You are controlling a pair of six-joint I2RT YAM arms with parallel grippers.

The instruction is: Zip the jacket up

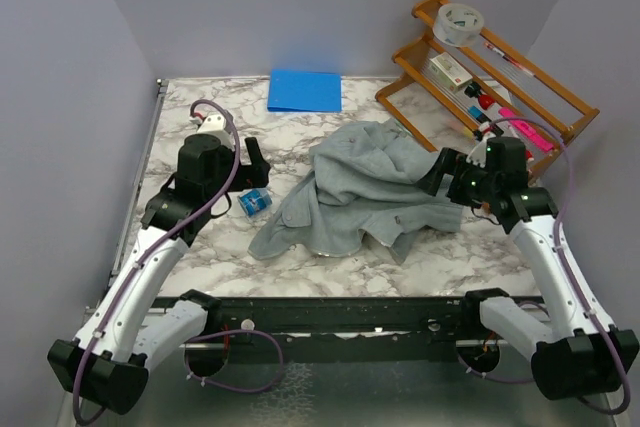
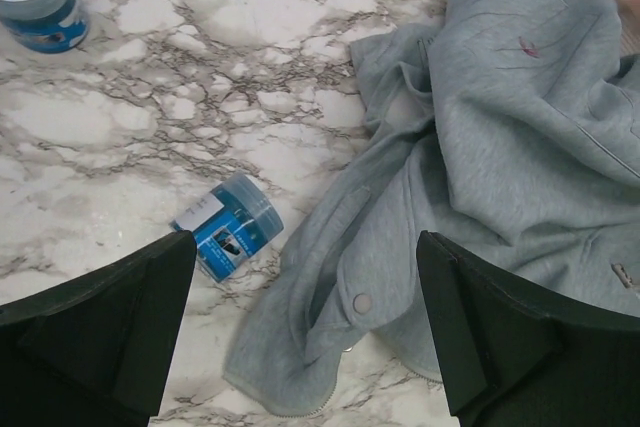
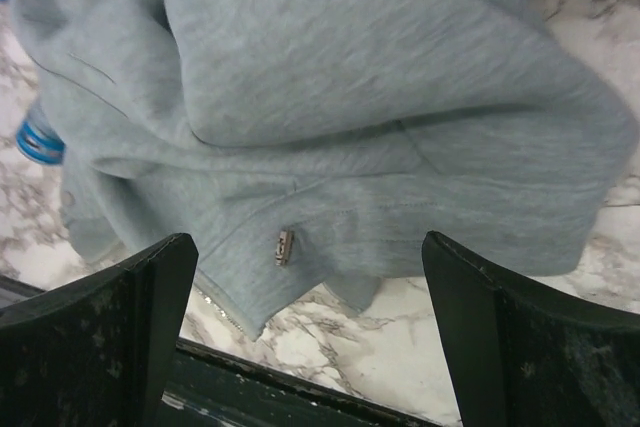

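Where: the jacket (image 1: 365, 187) lies crumpled on the table (image 1: 450, 259), between our arms.
Handling: soft, light and floppy, we judge; best pinched beside the zipper pull (image 3: 285, 247).
Grippers: our left gripper (image 2: 305, 332) and right gripper (image 3: 310, 332) are spread wide, empty.

free: bare surface (image 1: 228, 252) left of jacket (image 1: 365, 187) | obstacles: blue jar (image 1: 254, 202) lying beside its hem; wooden rack (image 1: 490, 72) far right
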